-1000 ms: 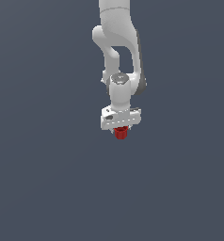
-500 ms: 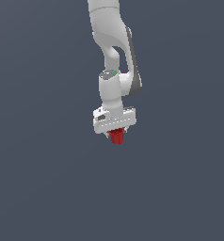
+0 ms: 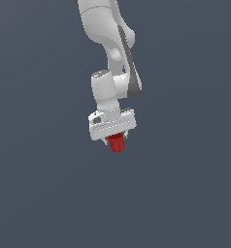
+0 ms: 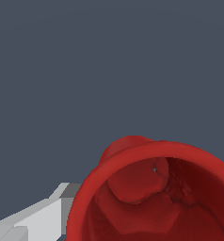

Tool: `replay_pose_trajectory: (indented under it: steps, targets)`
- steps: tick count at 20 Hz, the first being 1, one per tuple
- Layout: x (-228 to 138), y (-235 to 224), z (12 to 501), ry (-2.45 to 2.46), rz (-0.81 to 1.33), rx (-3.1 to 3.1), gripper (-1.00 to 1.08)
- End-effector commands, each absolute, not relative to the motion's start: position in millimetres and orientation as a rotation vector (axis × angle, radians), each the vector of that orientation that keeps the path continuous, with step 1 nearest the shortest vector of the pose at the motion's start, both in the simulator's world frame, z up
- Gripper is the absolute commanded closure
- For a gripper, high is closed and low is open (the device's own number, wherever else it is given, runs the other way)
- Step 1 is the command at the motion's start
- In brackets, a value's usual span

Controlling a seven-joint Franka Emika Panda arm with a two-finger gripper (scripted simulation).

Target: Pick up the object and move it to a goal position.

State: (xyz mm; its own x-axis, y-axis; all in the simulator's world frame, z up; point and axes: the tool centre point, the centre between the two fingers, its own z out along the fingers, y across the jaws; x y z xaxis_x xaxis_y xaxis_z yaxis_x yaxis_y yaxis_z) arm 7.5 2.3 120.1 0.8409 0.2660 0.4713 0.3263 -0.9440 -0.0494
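The object is a small solid-red cup-like cylinder, hanging under the white gripper in the exterior view. The gripper is shut on it, and its fingers show on either side of the red body. The white arm comes down from the top of that view, slightly tilted. In the wrist view the object fills the lower corner, seen from its open rim, with a hollow red inside. A grey-white finger touches the cup's side there.
A plain dark grey-blue surface lies all around in both views. No other objects, containers or edges are visible.
The arm has swung and turned at the wrist, carrying the red object slightly toward the exterior view's left and a little lower. The grip has stayed the same.
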Motion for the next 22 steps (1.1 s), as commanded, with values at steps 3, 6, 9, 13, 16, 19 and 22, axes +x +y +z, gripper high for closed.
replay_pose_trajectory:
  steps: [3, 6, 9, 13, 16, 19, 22]
  targets:
    - [21, -6, 134, -0.495, -0.804, -2.844, 1.08]
    - [29, -12, 143, -0.513, -0.864, -2.811, 1.08]
    - [37, -19, 154, -0.532, -0.926, -2.775, 1.08]
    - [49, -28, 169, -0.558, -1.014, -2.719, 1.08]
    - [58, -36, 182, -0.579, -1.086, -2.671, 1.08]
    - [67, -45, 196, -0.602, -1.164, -2.615, 1.08]
    - [77, -55, 212, -0.626, -1.245, -2.553, 1.08]
